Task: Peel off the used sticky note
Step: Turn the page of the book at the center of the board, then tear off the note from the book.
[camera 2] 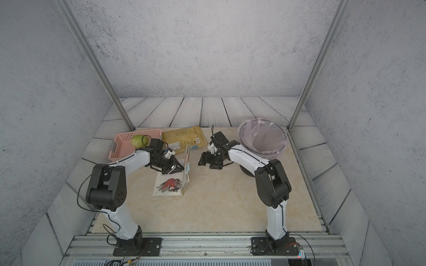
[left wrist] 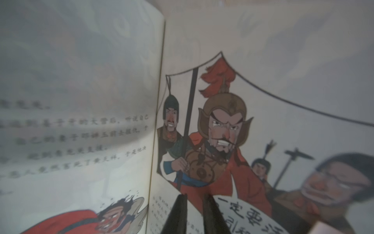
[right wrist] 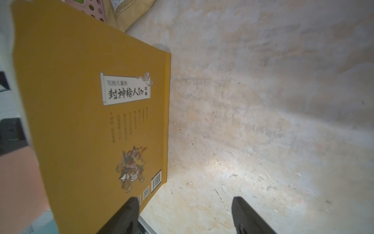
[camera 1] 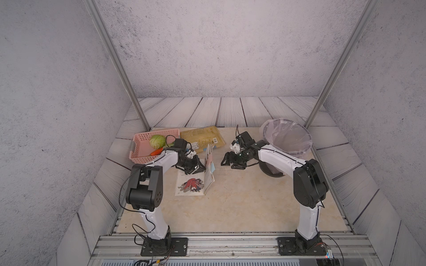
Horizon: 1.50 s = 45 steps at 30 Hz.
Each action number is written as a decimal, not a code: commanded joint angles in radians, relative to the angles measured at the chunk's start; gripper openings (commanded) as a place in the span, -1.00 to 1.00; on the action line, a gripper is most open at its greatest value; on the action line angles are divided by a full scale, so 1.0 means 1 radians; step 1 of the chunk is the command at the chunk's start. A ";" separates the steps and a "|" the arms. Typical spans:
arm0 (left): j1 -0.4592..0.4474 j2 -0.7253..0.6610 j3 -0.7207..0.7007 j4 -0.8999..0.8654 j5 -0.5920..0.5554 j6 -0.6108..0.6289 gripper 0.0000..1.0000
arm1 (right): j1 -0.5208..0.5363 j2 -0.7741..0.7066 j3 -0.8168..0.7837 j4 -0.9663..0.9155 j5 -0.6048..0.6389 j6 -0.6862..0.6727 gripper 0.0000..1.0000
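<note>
An open picture book (camera 1: 191, 184) lies mid-table, its left half flat. Its right half, with the yellow back cover (right wrist: 91, 121), stands upright. A pink sticky note (camera 1: 209, 160) and a blue sticky note (camera 1: 213, 168) stick out from the upright pages' edge; both show blurred as the pink note (right wrist: 22, 182) and the blue note (right wrist: 46, 228) in the right wrist view. My left gripper (camera 1: 201, 167) (left wrist: 195, 199) is shut, its tips against the raised illustrated page (left wrist: 222, 131). My right gripper (camera 1: 227, 162) (right wrist: 186, 214) is open beside the cover, both fingers clear of it.
A pink basket (camera 1: 143, 142) with a cabbage (camera 1: 157, 141) and a carrot (camera 1: 156, 151) stands at the back left. A yellow packet (camera 1: 202, 138) lies behind the book. A bin with a plastic liner (camera 1: 290, 142) stands at the back right, near the right arm.
</note>
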 commanded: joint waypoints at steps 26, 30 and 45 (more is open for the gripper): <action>-0.157 0.209 0.061 -0.104 -0.078 0.094 -0.63 | -0.115 -0.097 -0.238 0.007 0.108 -0.083 0.52; -0.157 0.212 0.062 -0.107 -0.079 0.093 -0.63 | -0.113 -0.014 -0.222 0.027 0.099 -0.076 0.52; -0.145 0.207 0.044 -0.094 -0.078 0.083 -0.63 | -0.106 0.039 -0.278 0.167 0.042 0.012 -0.06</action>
